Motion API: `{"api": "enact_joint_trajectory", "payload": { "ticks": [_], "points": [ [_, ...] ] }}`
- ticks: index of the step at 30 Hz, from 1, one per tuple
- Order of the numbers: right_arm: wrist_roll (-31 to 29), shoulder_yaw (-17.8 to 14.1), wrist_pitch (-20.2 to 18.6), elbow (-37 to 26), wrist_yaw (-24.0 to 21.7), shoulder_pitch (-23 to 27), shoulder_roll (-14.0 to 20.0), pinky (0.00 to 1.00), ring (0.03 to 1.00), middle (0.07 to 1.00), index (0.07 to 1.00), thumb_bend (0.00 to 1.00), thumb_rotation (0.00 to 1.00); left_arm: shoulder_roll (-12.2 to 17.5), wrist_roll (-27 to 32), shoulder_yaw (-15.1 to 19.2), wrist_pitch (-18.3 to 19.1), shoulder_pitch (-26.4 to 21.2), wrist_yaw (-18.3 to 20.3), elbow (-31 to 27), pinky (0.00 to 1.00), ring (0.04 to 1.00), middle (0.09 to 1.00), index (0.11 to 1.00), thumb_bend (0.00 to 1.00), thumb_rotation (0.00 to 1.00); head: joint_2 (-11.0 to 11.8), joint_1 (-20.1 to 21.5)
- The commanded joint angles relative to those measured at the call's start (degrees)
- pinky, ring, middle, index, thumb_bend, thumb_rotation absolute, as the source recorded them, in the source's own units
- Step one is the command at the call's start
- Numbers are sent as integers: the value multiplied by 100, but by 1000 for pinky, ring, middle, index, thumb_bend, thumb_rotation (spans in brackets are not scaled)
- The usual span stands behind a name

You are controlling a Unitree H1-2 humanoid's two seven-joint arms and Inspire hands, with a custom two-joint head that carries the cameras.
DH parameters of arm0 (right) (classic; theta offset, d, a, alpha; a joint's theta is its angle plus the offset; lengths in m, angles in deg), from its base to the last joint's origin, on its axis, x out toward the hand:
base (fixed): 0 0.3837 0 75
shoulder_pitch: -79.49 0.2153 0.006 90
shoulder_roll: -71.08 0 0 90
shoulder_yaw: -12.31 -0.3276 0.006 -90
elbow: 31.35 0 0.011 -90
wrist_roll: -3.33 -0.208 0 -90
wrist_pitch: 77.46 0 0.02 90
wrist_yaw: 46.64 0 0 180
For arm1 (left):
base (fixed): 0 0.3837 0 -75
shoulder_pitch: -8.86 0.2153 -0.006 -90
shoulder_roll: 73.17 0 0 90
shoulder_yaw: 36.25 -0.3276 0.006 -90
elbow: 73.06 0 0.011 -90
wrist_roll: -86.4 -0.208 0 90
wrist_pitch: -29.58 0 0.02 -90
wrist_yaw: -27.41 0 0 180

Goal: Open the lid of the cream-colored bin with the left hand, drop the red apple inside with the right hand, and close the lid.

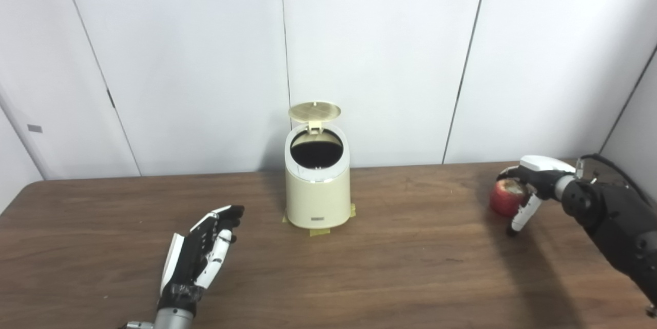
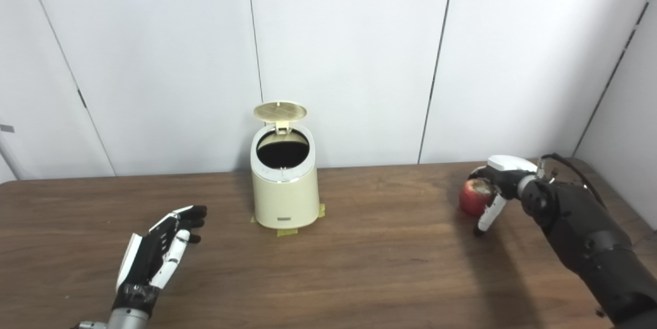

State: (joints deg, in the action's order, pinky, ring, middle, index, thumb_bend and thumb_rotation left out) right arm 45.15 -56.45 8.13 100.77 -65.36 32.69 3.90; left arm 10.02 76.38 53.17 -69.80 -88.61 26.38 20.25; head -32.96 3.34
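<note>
The cream-colored bin (image 1: pixel 317 190) stands at the back middle of the table, its round lid (image 1: pixel 314 110) tipped up and back so the dark opening shows. Far right on the table is the red apple (image 1: pixel 507 197). My right hand (image 1: pixel 531 185) wraps it: fingers curl over its top and far side, and the thumb reaches down along its near right side to the table. My left hand (image 1: pixel 203 249) hovers low over the table, front left of the bin and well apart from it. It is half open with its fingers bent and pointing toward the bin.
Yellow tape tabs (image 1: pixel 319 231) mark the bin's foot on the brown wooden table (image 1: pixel 400 267). White wall panels close off the back and the right side. A black cable (image 1: pixel 611 162) runs behind my right wrist.
</note>
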Motion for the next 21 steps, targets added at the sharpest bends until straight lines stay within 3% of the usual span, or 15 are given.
{"api": "enact_joint_trajectory", "payload": {
  "ticks": [1,5,15,21],
  "points": [
    [18,30,-39,-75,112,195,-4,669,838,918,860,875,212,19,-57,-13,-5,-1,-2,-176,667,769,781,747,197,747,-10,3],
    [43,88,-17,16,195,230,-37,651,816,909,867,900,247,40,-64,-27,8,5,10,-185,666,771,784,752,197,767,-18,6],
    [-63,114,96,129,248,289,-122,665,826,918,867,908,225,51,-66,-51,88,11,41,-199,667,780,791,759,213,797,-25,-7],
    [-23,163,2,-67,141,295,-146,657,819,901,852,911,244,28,-54,-48,95,19,43,-222,664,777,787,754,212,778,-37,-13]
  ]
}}
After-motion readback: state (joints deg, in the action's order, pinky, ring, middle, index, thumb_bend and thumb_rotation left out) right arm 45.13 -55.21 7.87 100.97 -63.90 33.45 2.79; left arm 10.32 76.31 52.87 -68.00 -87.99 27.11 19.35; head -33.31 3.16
